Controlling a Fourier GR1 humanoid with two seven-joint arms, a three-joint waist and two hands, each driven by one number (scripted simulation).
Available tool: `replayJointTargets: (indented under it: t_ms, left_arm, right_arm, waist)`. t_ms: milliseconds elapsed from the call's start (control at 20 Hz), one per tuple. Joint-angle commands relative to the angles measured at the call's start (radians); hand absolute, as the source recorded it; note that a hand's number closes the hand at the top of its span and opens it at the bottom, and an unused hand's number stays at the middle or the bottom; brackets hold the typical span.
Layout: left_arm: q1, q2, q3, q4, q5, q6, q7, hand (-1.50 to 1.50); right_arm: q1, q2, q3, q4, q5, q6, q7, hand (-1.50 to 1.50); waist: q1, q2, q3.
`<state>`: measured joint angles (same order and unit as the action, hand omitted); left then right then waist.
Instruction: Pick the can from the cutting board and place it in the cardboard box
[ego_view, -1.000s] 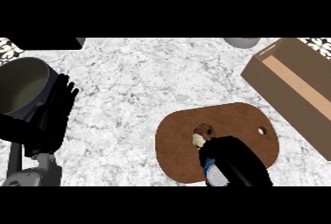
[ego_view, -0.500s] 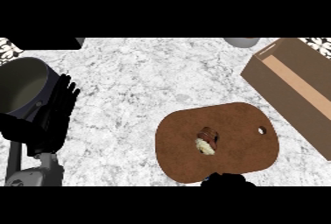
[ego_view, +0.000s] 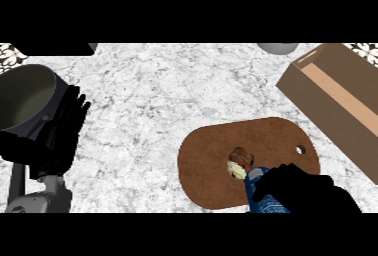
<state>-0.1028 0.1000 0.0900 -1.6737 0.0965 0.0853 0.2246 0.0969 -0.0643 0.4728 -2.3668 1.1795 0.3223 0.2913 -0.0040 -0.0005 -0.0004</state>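
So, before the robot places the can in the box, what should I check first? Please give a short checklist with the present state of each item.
1. Can lifted off the cutting board: ok.
2. Right hand curled round the can: ok.
3. Cardboard box open on top: ok.
4. Way from the board to the box free of other things: ok.
5. Left hand resting at the left, beside the dark pot: ok.

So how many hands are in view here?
2. The left hand rests open at the left edge beside a dark pot; the right hand is over the cutting board's lower right.
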Motion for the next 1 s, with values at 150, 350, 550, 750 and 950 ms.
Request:
replayJointTargets:
  t_ms: [150,350,550,750,950]
  left_arm:
    - [-0.028,-0.017,-0.005,0.034,-0.019,0.023,-0.01,0.0]
    - [-0.029,0.043,0.041,0.003,0.034,-0.032,0.034,0.0]
    - [-0.016,0.001,0.007,0.012,0.015,-0.014,0.009,0.0]
    - [0.012,-0.006,-0.013,0.009,-0.008,-0.017,-0.023,0.0]
    - [-0.006,0.011,0.008,-0.015,0.021,-0.028,0.013,0.0]
  right_arm:
    - [-0.288,0.063,-0.366,0.012,-0.181,0.178,0.099,1.5]
    - [-0.291,-0.019,-0.6,0.112,-0.281,0.177,-0.03,1.5]
    - [-0.408,-0.069,-0.703,0.235,-0.314,0.136,-0.033,1.5]
    - [-0.438,-0.183,-0.75,0.432,-0.229,0.001,-0.164,1.5]
    - [-0.502,-0.287,-0.81,0.671,-0.228,-0.067,-0.279,1.5]
  waist:
    - [0.011,0.005,0.0]
    - [0.006,0.002,0.001]
    - [0.007,0.002,0.001]
    - [0.012,0.003,0.001]
    - [0.014,0.004,0.001]
